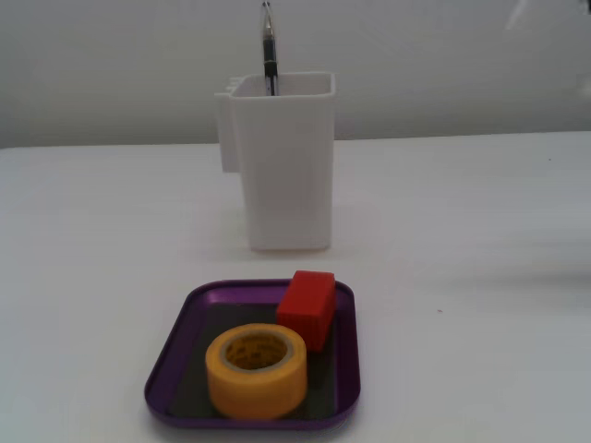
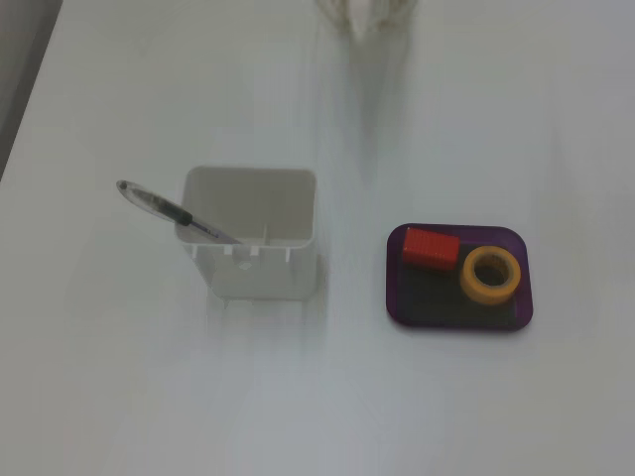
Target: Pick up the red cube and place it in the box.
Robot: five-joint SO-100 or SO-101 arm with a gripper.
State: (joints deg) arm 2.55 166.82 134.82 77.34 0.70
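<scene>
The red cube (image 1: 307, 305) lies inside the box (image 1: 175, 346), a shallow purple tray, at its far right corner in this fixed view. In the other fixed view the red cube (image 2: 430, 247) sits in the upper left part of the box (image 2: 392, 288). A blurred white shape (image 2: 362, 15) at the top edge of that view looks like part of the arm. Its jaws cannot be made out, and only a tape roll is near the cube.
A yellow tape roll (image 1: 259, 388) (image 2: 468, 278) lies flat in the same tray beside the cube. A tall white plastic container (image 1: 282, 175) (image 2: 258, 278) stands beyond the tray with a pen (image 1: 270, 46) (image 2: 159, 206) leaning in it. The table is white.
</scene>
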